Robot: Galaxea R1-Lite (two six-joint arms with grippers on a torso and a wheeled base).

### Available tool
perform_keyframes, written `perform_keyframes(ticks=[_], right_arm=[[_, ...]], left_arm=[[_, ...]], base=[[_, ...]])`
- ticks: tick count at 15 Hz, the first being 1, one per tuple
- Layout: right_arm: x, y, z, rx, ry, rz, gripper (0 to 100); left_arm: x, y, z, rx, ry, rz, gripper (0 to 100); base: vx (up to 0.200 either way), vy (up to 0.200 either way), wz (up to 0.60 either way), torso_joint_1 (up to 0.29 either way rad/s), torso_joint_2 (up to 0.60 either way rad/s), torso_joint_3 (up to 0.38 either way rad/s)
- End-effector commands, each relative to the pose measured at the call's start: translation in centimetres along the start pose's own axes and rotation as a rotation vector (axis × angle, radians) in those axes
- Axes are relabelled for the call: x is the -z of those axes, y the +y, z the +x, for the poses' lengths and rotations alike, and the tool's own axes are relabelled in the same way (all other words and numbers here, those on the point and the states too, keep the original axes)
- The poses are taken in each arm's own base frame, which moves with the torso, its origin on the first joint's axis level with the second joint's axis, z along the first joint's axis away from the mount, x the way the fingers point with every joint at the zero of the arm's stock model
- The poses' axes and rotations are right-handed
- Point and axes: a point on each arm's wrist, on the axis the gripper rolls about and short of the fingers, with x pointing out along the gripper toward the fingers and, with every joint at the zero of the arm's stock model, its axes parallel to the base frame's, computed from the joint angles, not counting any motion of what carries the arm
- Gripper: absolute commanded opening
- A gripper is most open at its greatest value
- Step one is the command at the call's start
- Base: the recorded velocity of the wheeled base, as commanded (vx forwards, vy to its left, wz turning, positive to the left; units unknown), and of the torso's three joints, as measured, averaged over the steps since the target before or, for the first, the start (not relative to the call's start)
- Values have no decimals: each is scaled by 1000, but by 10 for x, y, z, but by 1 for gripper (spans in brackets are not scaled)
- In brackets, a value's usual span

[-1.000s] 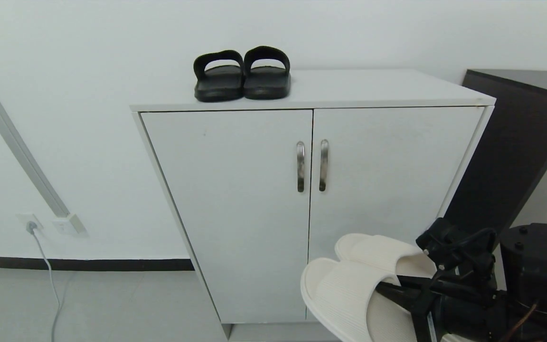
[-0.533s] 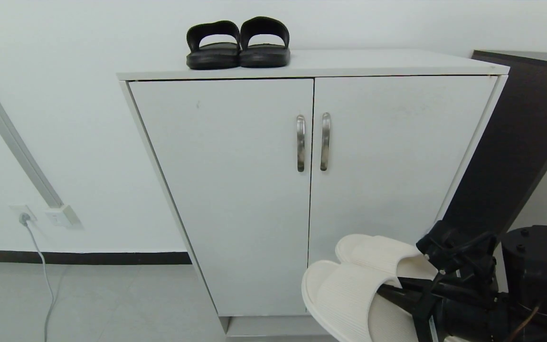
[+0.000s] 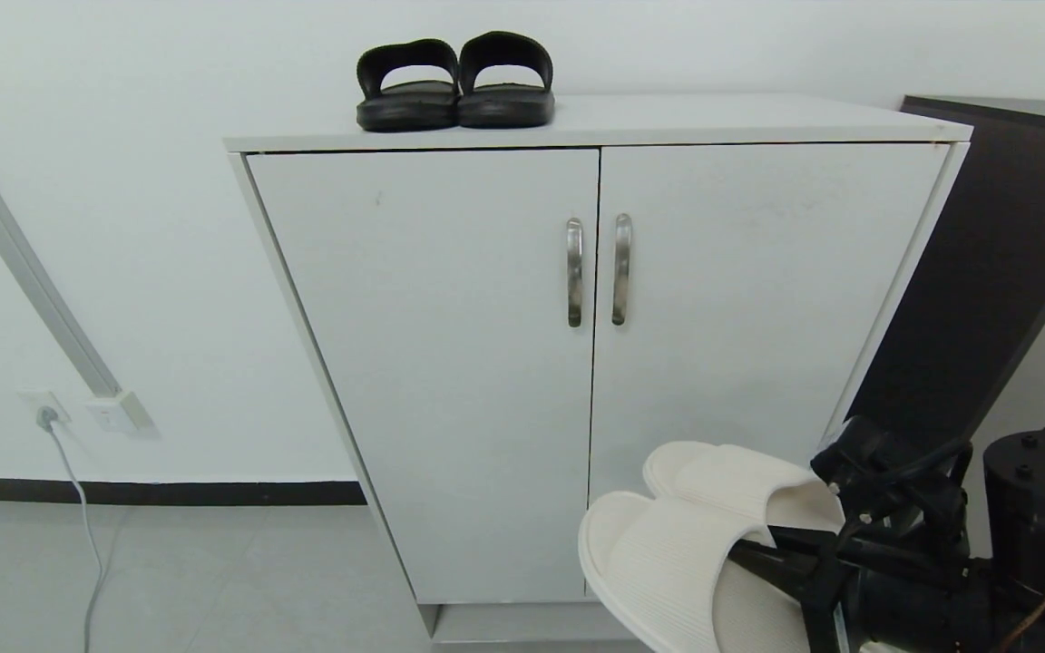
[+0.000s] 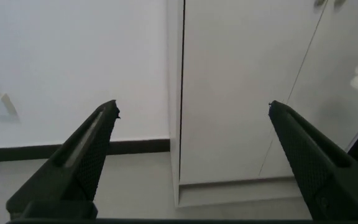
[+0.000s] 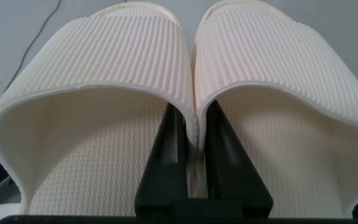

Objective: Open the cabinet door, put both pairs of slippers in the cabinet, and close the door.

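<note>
I hold the white slippers (image 5: 129, 62) by their adjoining walls, right gripper (image 5: 194, 124) jaws pinching both as one unit, low before the shut cabinet doors (image 3: 450, 363). Left gripper (image 4: 193, 109) jaws spread, free for the handles (image 3: 574, 272).

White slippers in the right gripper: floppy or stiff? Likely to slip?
Probably light and fairly stiff: the white slippers jut out from the right gripper without sagging. Ribbed straps look soft yet hold an arch. Pinched only at the inner strap edges, they may swing or slip.
</note>
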Motion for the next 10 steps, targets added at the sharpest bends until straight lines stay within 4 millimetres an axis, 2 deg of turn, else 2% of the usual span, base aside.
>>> perform_keyframes(ticks=[1, 2, 6, 8, 10], right_arm=[[-2, 0, -2, -13, -12, 0, 0], [-2, 1, -3, -16, -12, 0, 0], [0, 1, -4, -30, -9, 0, 0], [0, 1, -4, -34, -9, -2, 0], [-1, 1, -4, -33, -11, -2, 0]], left_arm=[[-56, -1, 31, 125, 112, -42, 100], [-64, -2, 50, 199, 159, -54, 100], [-80, -3, 104, 412, 159, -42, 100], [-90, -6, 126, 498, 174, -49, 100], [-101, -17, 145, 598, 190, -54, 100]], base=[[0, 0, 0, 0, 0, 0], [0, 0, 0, 0, 0, 0], [0, 0, 0, 0, 0, 0], [0, 0, 0, 0, 0, 0], [0, 0, 0, 0, 0, 0]])
